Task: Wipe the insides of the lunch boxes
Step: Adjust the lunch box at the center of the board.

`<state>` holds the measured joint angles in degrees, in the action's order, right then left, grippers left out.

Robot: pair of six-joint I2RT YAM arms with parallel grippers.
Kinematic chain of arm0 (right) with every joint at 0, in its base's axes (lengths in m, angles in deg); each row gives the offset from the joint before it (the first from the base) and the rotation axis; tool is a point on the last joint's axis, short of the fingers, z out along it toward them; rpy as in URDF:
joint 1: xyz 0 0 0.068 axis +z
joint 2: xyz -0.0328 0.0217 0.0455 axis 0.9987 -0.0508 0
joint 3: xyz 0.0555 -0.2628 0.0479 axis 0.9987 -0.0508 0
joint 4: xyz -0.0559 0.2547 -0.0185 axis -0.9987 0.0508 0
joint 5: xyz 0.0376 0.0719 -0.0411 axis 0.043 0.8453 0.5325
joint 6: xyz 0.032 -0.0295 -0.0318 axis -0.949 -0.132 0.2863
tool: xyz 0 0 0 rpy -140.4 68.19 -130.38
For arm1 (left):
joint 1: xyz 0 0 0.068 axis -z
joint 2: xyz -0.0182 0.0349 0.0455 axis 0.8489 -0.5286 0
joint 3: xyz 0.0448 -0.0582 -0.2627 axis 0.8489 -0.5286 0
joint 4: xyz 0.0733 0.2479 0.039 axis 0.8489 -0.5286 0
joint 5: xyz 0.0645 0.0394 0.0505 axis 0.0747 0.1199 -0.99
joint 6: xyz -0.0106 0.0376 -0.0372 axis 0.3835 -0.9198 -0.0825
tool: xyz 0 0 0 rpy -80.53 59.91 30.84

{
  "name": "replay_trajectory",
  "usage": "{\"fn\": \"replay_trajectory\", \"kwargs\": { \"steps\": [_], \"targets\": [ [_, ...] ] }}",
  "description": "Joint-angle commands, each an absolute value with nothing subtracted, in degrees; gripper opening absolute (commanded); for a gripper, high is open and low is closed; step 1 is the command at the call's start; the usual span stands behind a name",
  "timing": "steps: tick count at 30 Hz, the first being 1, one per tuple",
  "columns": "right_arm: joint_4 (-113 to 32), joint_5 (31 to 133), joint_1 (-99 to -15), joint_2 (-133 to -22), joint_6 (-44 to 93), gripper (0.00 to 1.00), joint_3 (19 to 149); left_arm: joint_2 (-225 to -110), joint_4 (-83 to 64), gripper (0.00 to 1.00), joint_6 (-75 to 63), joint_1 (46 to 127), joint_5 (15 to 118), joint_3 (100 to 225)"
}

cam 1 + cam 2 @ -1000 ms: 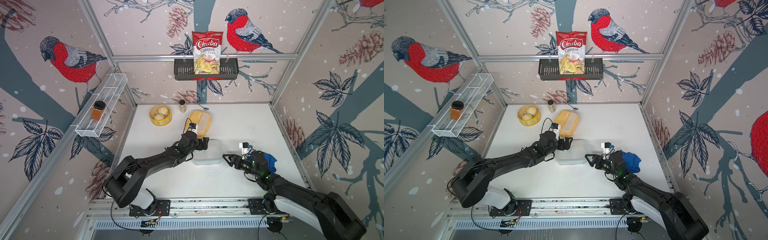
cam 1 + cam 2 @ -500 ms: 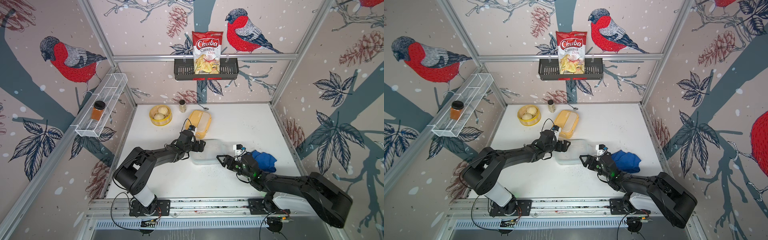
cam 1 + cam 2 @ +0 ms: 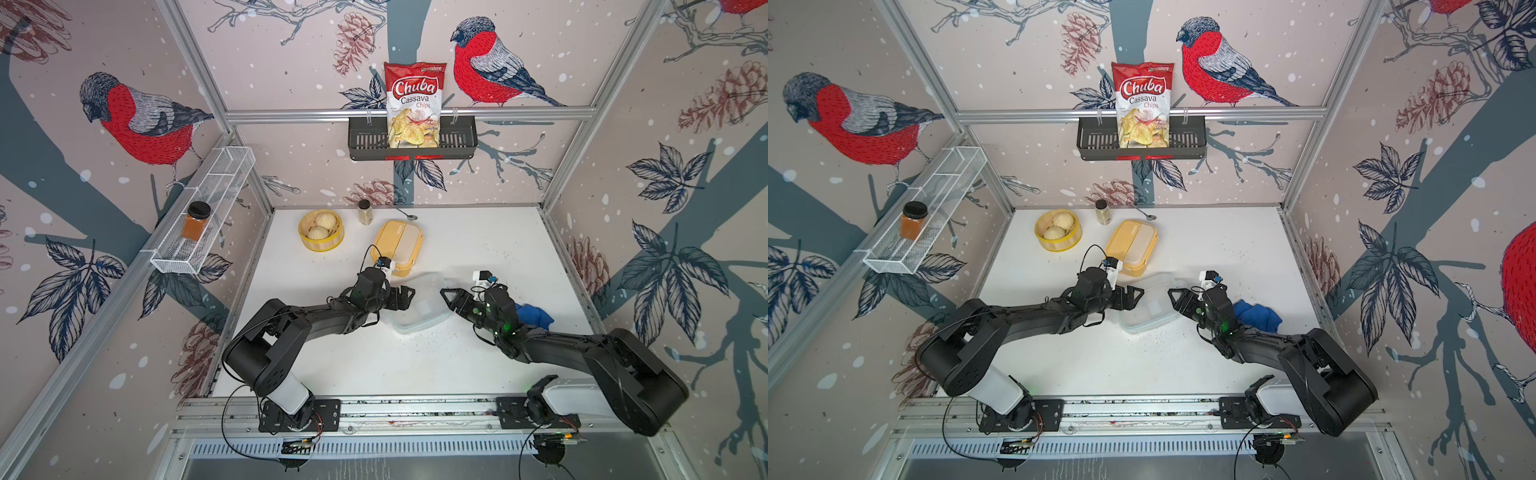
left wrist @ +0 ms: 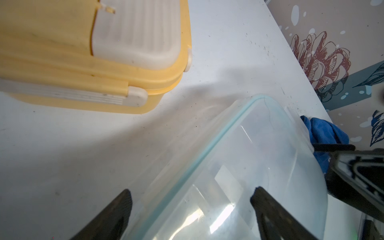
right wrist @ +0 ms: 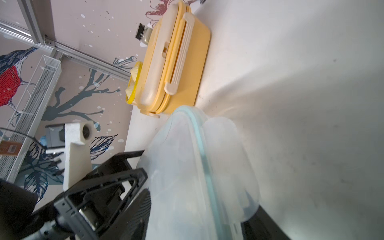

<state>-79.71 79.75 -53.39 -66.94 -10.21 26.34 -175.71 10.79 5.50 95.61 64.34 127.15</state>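
A: Quick, clear box (image 3: 419,305)?
B: Mid table (image 3: 478,249), lid on, green rim showing. It lies skewed between the two arms, in front of the yellow box (image 3: 397,246) and just beside it.
A: Yellow box?
B: Shut, lid on, behind the clear one toward the back wall. Steamer (image 3: 320,248) with buns is off to its left. A small jar (image 3: 365,211) stands by the back wall between the two.
A: Left gripper (image 3: 407,297)?
B: At the clear box's left end. In the wrist view the fingers (image 4: 116,216) are spread wide, released, with the box corner between them. One tip is beside the wall, the other over the lid. No clamp seen.
A: Right gripper (image 3: 448,297)?
B: At the opposite end. In the wrist view the pads (image 5: 141,209) are apart, and the box end and lid rim fill the gap. Pinching or only straddling, can't tell.
A: Cloth (image 3: 536,318)?
B: Blue, bunched on the table right behind the right gripper, near the right wall, lying loose.
A: Box lifted?
B: Can't tell. It looks a bit tilted in both top views, not sure.
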Motion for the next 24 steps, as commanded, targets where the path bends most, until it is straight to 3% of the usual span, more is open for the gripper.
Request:
{"fn": "replay_trajectory", "kwargs": {
  "steps": [1,15,24],
  "targets": [
    [-80.2,85.4,-55.0,-70.0,-6.0,0.67,30.2,-176.7,13.4,0.9,8.0,97.6,65.8,128.1],
    [-73.6,98.7,-64.5,-89.8,3.3,0.67,49.5,-176.0,13.6,0.89,16.3,102.6,61.4,126.7],
    [-70.7,98.7,-67.3,-91.2,6.0,0.78,52.0,-170.1,0.1,0.92,15.2,103.2,50.1,129.1]
  ]
}}
